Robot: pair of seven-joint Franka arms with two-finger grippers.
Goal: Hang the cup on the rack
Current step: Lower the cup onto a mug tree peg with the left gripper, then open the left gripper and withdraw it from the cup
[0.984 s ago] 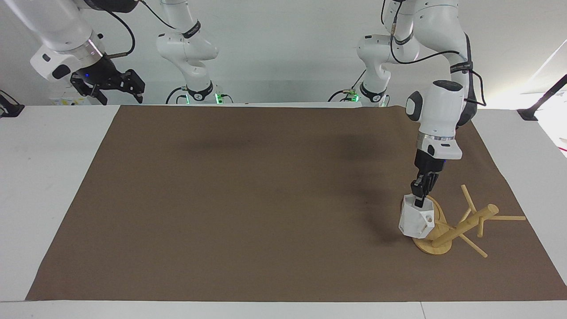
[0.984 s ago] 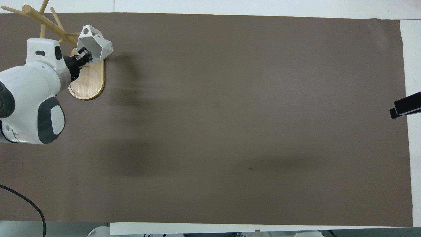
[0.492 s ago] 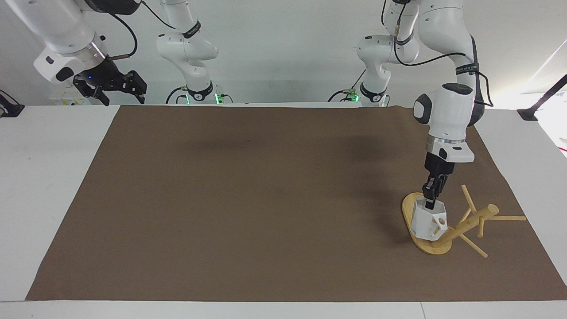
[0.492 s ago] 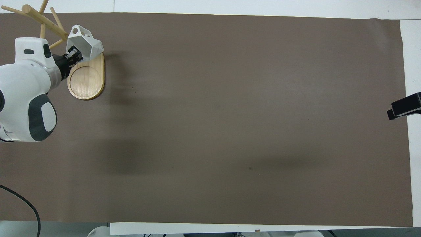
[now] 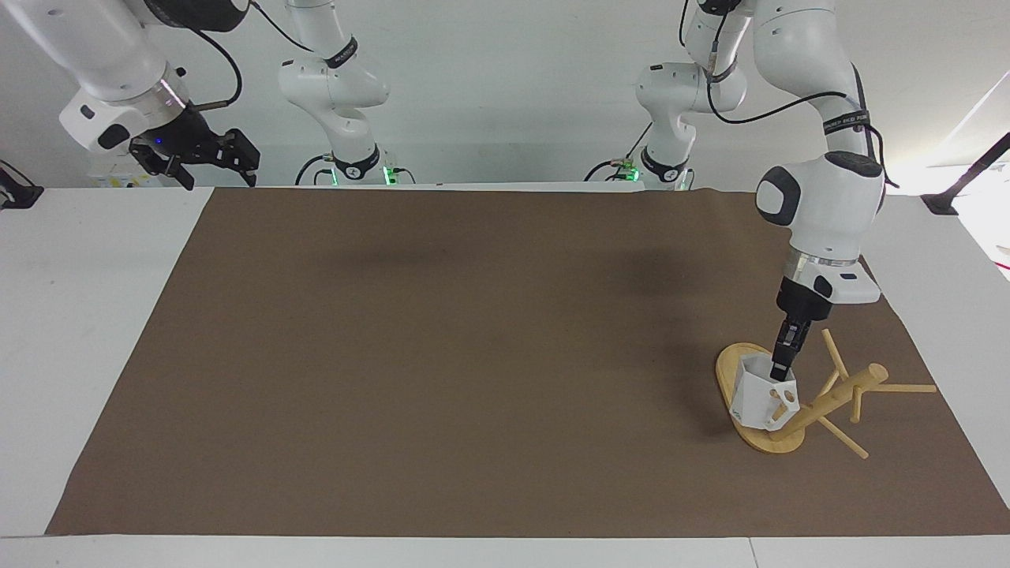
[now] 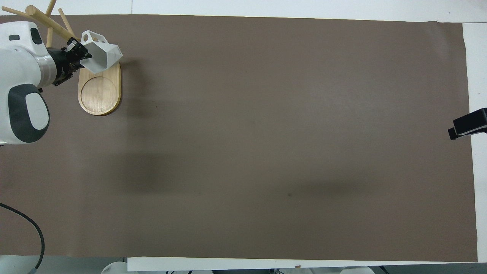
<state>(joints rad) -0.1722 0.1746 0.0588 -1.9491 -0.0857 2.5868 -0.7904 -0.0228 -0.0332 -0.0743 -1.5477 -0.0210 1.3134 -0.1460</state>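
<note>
The bamboo rack (image 5: 828,401) stands at the left arm's end of the mat, its oval base (image 5: 730,369) reaching toward the robots. It also shows in the overhead view (image 6: 99,91). My left gripper (image 5: 781,371) is shut on the rim of the white faceted cup (image 5: 759,401) and holds it upright, low over the base, right against the post. The cup's handle (image 5: 785,394) faces the post, and a short peg tip shows at its loop. From overhead the left gripper (image 6: 78,51) and the cup (image 6: 102,56) sit over the end of the base by the post. My right gripper (image 5: 207,151) waits, open, raised.
A brown mat (image 5: 473,355) covers most of the white table (image 5: 79,315). The rack's pegs (image 5: 903,387) stick out toward the mat's edge at the left arm's end. Black clamps (image 5: 959,185) sit at the table's corners nearest the robots.
My left gripper has carried the cup in toward the rack's post and lowered it, and its wrist has swung toward the left arm's end. The right gripper has barely shifted.
</note>
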